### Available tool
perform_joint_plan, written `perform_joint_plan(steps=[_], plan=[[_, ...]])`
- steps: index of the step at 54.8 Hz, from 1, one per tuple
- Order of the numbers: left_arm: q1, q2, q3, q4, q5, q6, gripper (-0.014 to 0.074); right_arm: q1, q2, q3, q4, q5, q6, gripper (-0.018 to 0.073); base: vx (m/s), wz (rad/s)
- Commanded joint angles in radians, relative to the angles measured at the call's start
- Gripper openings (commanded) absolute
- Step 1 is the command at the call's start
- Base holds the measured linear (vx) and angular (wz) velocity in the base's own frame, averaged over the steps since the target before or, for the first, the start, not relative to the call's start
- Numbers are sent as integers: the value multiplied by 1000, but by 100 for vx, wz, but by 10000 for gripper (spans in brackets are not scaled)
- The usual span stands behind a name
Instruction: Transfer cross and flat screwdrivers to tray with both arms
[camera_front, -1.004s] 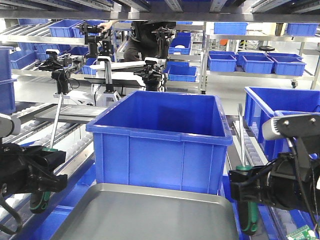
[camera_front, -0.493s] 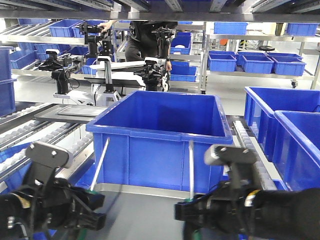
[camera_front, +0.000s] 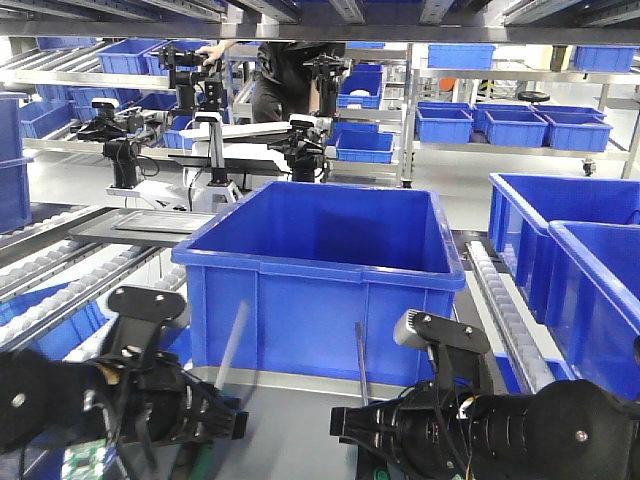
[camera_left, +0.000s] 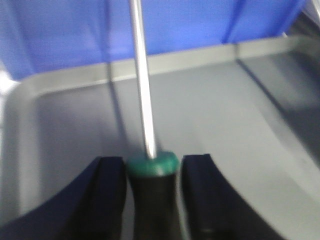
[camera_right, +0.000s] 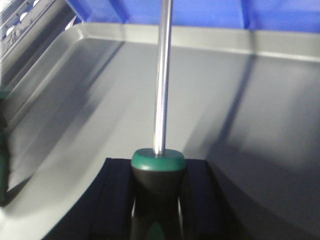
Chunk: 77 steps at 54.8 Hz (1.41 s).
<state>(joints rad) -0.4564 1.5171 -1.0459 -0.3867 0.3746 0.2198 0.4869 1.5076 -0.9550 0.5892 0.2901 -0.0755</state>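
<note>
Both jaws clenched on screwdriver handles: left gripper (camera_left: 150, 200), right gripper (camera_right: 157, 200). Shafts upright over tray (camera_right: 90, 100). Tips unseen, likely clear. Lower level, release gently, keep tools apart.

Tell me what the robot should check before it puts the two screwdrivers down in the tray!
1. Left gripper clamps its screwdriver by the handle: ok.
2. Right gripper clamps its screwdriver: ok.
3. Both are over the grey tray: ok.
4. Tray floor seen below is bare: ok.
5. Shafts clear of the blue bin: cannot tell.
6. Which is cross or flat: cannot tell, tips unseen.
</note>
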Motion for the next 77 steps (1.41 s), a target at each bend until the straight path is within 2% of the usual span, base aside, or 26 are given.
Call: perform_joint_plan(steps=[1, 7, 14, 27, 31, 44, 68, 73, 77], plan=[[-3, -32, -46, -22, -14, -7, 532, -1, -32, -31, 10, 8, -3, 378, 0, 0], [-1, -32, -46, -19, 16, -7, 571, -1, -32, -31, 10, 17, -3, 513, 0, 0], [-1, -51, -46, -10, 1, -7, 570, -3, -60, -34, 6, 0, -5, 595, 0, 0], [-1, -217, -46, 77, -50, -7, 570, -3, -248, -34, -140, -13, -6, 580, 0, 0], [-1, -264, -46, 78, -69, -7, 570, -3, -295, -34, -164, -13, -6, 580, 0, 0], [-1, -377, -46, 75, -67, -5, 570, -3, -376, -34, -165, -20, -6, 580, 0, 0], [-1, -384, -43, 76, -65, -5, 570, -3, -377, -34, -165, -8, -6, 580, 0, 0], [-1, -420, -11, 136, -89, -15, 556, -3, -377, -34, -165, -8, -6, 580, 0, 0], [2, -477, 61, 212, -154, -61, 507, -3, -377, -34, -165, -8, -6, 580, 0, 0]])
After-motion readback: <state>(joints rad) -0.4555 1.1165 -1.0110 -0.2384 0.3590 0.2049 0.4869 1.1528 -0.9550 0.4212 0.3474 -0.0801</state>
